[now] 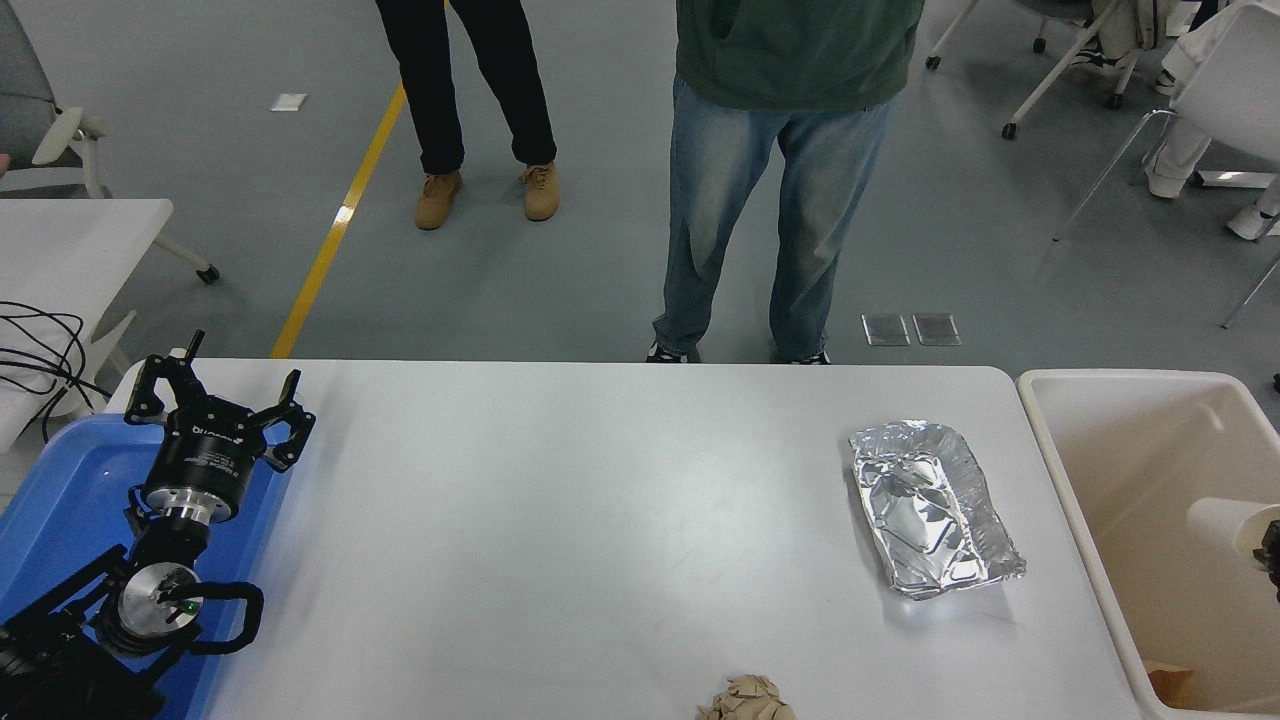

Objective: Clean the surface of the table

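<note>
The table surface (560,530) fills the lower middle of the view, and every other place here is given from it. The left gripper (222,400) is held over the table's left end, above the seam where a blue tray (60,510) overlaps that end; its black fingers (290,425) are spread wide and nothing is gripped between them. The left arm is seen running back from it to the lower left corner, across the tray. Toward the table's right end a crumpled foil tray (930,505) is laid flat on the white top, its long side angled slightly away from the right edge and its hollow turned upward. At the table's near edge, right of the middle, a crumpled wad of brown paper (747,700) is partly cut off by the bottom of the view. Just beyond the table's right end a cream bin (1060,440) is set, and a scrap of brown paper (1172,685) is seen in its near corner. Over that bin, at the right edge, a white paper cup (1220,523) is held on its side, and only a sliver of the right gripper (1271,555) is shown next to it, so it cannot be told how far that claw is closed. Behind the table's far edge two people are standing, one in blue jeans (770,200) close to the edge and one in black trousers (470,80) farther back.
</note>
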### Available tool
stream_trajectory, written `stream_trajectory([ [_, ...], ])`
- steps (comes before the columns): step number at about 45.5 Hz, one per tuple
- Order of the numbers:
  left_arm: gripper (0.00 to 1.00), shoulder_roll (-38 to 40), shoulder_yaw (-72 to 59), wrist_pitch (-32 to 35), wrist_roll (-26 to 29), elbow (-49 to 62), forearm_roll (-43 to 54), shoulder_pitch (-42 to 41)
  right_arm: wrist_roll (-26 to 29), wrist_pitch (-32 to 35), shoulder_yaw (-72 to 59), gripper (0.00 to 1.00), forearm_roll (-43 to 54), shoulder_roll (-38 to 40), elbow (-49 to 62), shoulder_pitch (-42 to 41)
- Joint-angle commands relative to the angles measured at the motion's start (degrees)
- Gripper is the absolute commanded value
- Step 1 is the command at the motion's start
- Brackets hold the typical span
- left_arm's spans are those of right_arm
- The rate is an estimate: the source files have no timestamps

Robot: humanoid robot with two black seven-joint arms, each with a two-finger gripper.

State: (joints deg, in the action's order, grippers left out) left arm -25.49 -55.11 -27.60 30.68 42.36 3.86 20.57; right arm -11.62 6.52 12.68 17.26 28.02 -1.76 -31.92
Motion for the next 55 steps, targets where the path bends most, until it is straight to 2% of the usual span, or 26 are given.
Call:
stream_trajectory([
  [1,0.99,0.00,0.00,0.00,0.00,0.00,0.00,0.00,0.02,-1.07,-0.11,0.00,-0.03,-0.16,0.01,0.11],
  [5,0.99,0.00,0.00,0.00,0.00,0.00,0.00,0.00,0.02,-1.16,-0.02,0.00,-0.03,-0.16,0.09,0.11],
  [6,0.99,0.00,0.00,0.00,0.08,0.00,0.00,0.00,0.02,-1.16,-0.02,0.06,-0.03,-0.16,0.09,0.11],
  [7,0.99,0.00,0.00,0.00,0.00,0.00,0.00,0.00,0.02,-1.16,-0.02,0.17,-0.03,-0.16,0.09,0.11],
  [10,0.99,0.08,0.00,0.00,0.00,0.00,0.00,0.00,0.19,-1.24,0.07,0.63,-0.03,-0.16,0.09,0.11],
  [11,0.99,0.00,0.00,0.00,0.00,0.00,0.00,0.00,0.28,-1.33,0.07,0.75,-0.03,-0.16,0.18,0.11],
  [12,0.99,0.00,0.00,0.00,0.00,0.00,0.00,0.00,0.28,-1.51,0.07,0.81,-0.03,-0.16,0.27,0.11],
  [14,0.99,0.00,0.00,0.00,0.00,0.00,0.00,0.00,0.28,-1.51,0.07,0.84,-0.03,-0.16,0.45,0.11],
  [17,0.99,0.00,0.00,0.00,0.00,0.00,0.00,0.00,0.28,-1.51,0.07,0.97,-0.03,-0.16,0.45,0.11],
  [46,0.99,0.00,0.00,0.00,0.00,0.00,0.00,0.00,0.28,-0.98,0.95,0.98,-0.20,0.46,0.71,-2.97],
  [55,0.99,0.00,0.00,0.00,0.00,0.00,0.00,0.00,0.28,-0.19,1.03,0.98,-4.24,2.30,0.62,-3.50],
])
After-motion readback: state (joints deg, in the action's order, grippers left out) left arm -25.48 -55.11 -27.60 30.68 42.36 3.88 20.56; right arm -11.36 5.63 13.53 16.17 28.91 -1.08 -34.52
